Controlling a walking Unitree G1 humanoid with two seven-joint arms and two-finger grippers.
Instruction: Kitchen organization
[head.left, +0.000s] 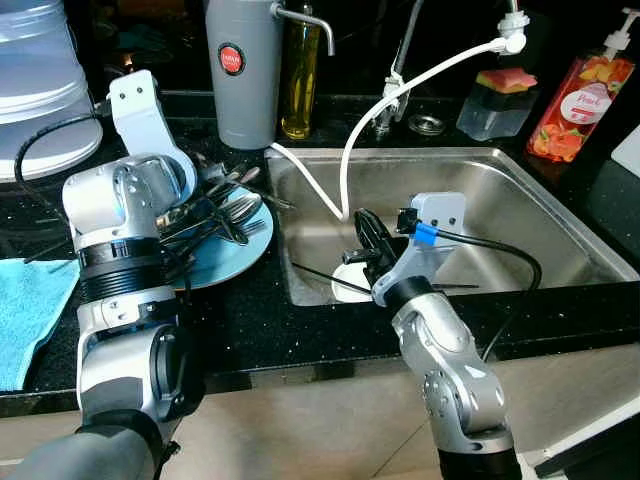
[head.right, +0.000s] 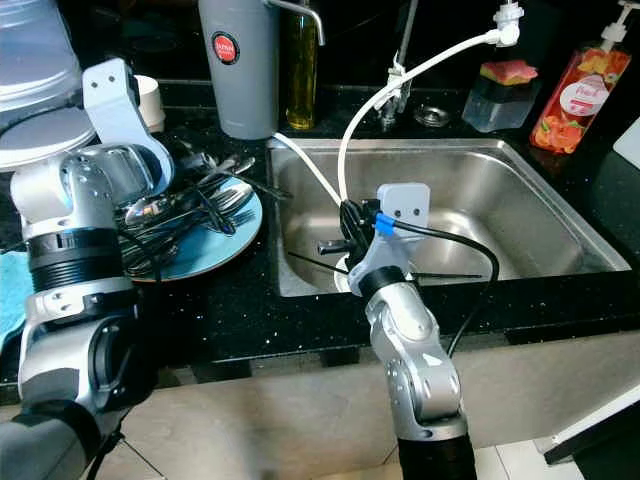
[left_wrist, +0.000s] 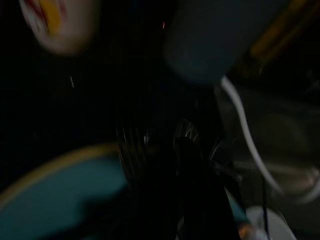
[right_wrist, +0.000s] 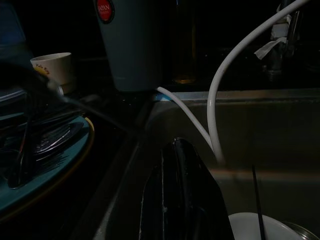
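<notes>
A blue plate (head.left: 238, 262) on the black counter left of the sink carries a pile of spoons and forks (head.left: 236, 208). My left gripper (head.left: 188, 162) holds some of that cutlery above the plate; the left wrist view is too dark to show how its fingers stand. My right gripper (head.left: 366, 228) hangs shut above the steel sink (head.left: 480, 190), near its front left corner, with nothing between its fingers (right_wrist: 177, 200). Just below it lies a white dish (head.left: 350, 288), with a thin black stick (head.left: 320, 275) across the sink floor.
A white hose (head.left: 400, 88) loops from the tap into the sink beside my right gripper. A grey canister (head.left: 242, 70), an oil bottle (head.left: 297, 80), a sponge holder (head.left: 498, 100) and a soap bottle (head.left: 582, 100) line the back. A blue towel (head.left: 25, 310) lies at the left.
</notes>
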